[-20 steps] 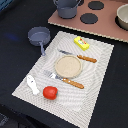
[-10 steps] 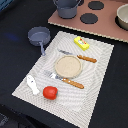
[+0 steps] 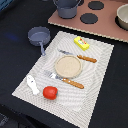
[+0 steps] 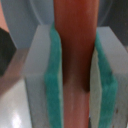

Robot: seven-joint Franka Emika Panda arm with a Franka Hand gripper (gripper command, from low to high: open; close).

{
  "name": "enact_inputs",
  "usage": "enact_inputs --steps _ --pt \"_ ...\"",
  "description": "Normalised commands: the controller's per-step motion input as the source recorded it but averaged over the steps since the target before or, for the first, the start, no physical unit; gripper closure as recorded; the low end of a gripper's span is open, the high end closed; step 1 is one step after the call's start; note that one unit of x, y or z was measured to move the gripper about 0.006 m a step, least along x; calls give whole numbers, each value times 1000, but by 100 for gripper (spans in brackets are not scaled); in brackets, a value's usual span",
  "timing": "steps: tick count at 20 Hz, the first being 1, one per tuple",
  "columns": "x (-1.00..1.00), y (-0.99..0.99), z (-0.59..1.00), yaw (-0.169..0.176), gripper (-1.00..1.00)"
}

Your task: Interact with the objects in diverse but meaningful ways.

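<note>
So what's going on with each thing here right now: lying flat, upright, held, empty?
tool: shut on the sausage, green pads against both its sides
sausage: held, standing lengthwise between the pads
frying pan: upright, empty, at the mat's corner
pot: upright on the toy stove
tomato: resting on the mat
white fish piece: lying flat
yellow packet: lying flat
plate: empty, between fork and knife
</note>
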Motion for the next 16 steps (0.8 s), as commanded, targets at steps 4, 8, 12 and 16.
enact_inputs --steps 4,8,12,16 --pt "395 219 -206 0 100" --pt "169 207 -237 0 -100" --pt "21 159 394 0 -100" --pt "0 171 1000 0 -100"
